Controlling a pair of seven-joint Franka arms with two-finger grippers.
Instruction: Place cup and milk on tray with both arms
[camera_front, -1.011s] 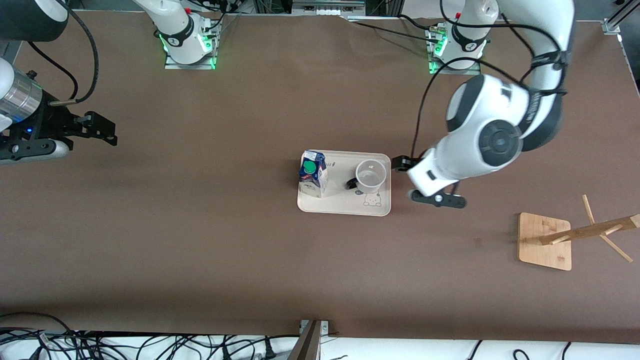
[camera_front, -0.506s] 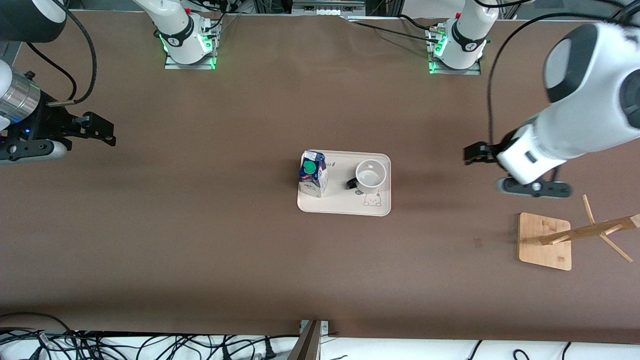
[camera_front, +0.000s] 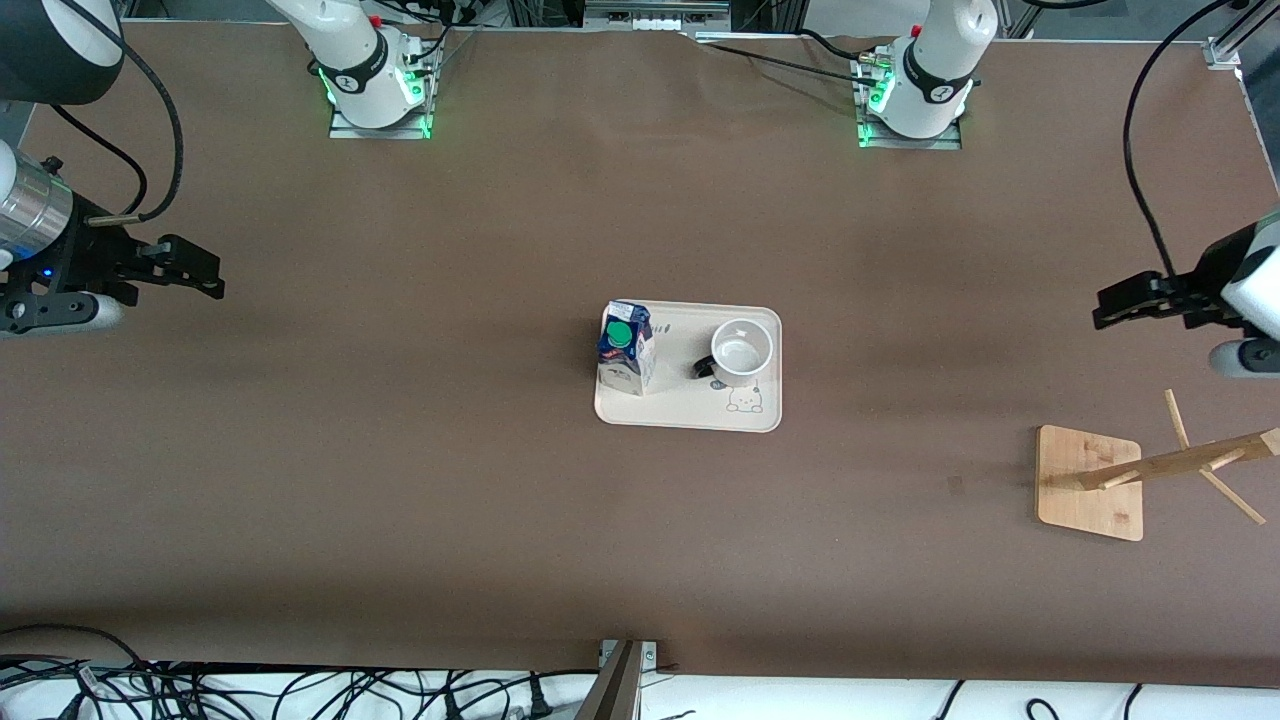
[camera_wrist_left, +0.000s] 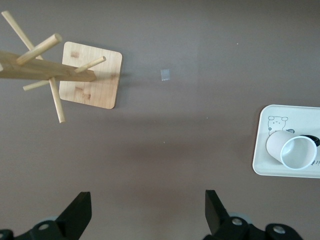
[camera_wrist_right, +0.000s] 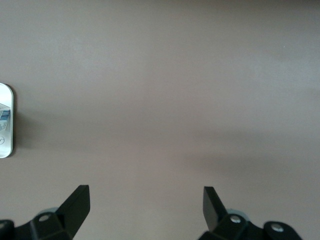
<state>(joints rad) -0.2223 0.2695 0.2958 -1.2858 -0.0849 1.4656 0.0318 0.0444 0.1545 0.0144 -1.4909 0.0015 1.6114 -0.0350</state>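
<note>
The cream tray (camera_front: 680, 405) lies at the table's middle. The milk (camera_front: 626, 348) stands upright in it at the end toward the right arm. The cup (camera_front: 742, 352) stands upright in it at the end toward the left arm, its black handle toward the milk. My left gripper (camera_front: 1105, 305) is open and holds nothing, over bare table toward the left arm's end. My right gripper (camera_front: 205, 272) is open and holds nothing, over bare table toward the right arm's end. The left wrist view shows its gripper (camera_wrist_left: 148, 210), the cup (camera_wrist_left: 295, 150) and the tray (camera_wrist_left: 300, 117). The right wrist view shows its gripper (camera_wrist_right: 146, 207) and the tray's rim (camera_wrist_right: 10, 145).
A wooden rack with pegs on a square base (camera_front: 1090, 483) stands toward the left arm's end, nearer the front camera than the left gripper; it also shows in the left wrist view (camera_wrist_left: 90, 75). Cables lie along the table's front edge.
The left arm has swung from beside the tray out toward its own end of the table, gripper open. The right gripper has drifted slightly farther from the tray. Cup and milk have not moved.
</note>
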